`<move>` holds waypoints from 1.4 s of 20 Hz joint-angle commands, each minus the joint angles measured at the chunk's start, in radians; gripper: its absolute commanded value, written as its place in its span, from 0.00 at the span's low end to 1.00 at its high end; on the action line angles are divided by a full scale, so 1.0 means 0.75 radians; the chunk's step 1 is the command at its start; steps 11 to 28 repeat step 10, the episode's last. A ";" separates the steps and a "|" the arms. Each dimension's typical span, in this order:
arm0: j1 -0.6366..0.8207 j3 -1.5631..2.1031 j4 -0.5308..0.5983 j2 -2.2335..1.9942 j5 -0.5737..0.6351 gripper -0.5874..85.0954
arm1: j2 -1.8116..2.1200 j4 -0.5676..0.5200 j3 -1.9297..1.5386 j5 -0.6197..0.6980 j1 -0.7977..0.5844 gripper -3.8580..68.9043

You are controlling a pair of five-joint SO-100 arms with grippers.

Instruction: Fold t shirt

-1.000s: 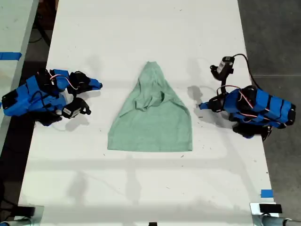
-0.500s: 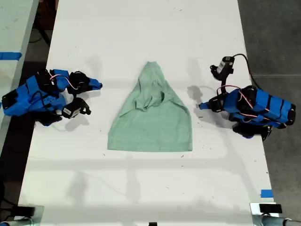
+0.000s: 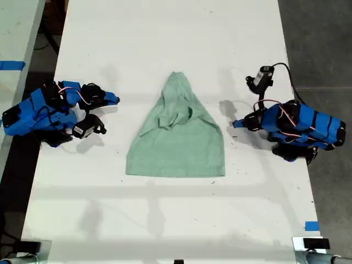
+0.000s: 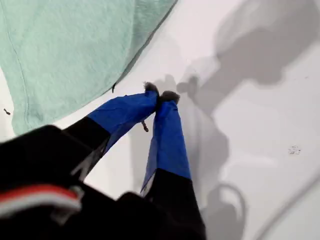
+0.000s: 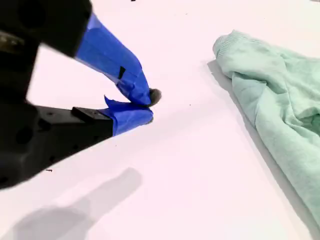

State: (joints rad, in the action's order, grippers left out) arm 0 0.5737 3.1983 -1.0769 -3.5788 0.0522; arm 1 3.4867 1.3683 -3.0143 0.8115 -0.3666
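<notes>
T shirt point(image 3: 179, 137) lies bunched mid-table point(image 3: 165, 220), between my arms. My first gripper point(image 4: 160, 95) and my second gripper point(image 5: 150, 106) sit beside it, tips pressed together, holding nothing.

We see a white table point(image 3: 165, 33), dark grey floor point(image 3: 316, 38) either side, blue tape point(image 3: 311, 225), a second pale surface point(image 3: 16, 27). Soft shadows.
</notes>
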 commanded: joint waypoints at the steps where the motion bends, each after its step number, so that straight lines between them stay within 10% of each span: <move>1: -0.006 0.016 0.000 -0.008 0.008 0.01 | 0.020 0.002 -0.100 0.020 0.002 0.08; 28: -0.008 0.016 0.000 -0.008 0.008 0.01 | 0.020 0.002 -0.100 0.020 0.002 0.08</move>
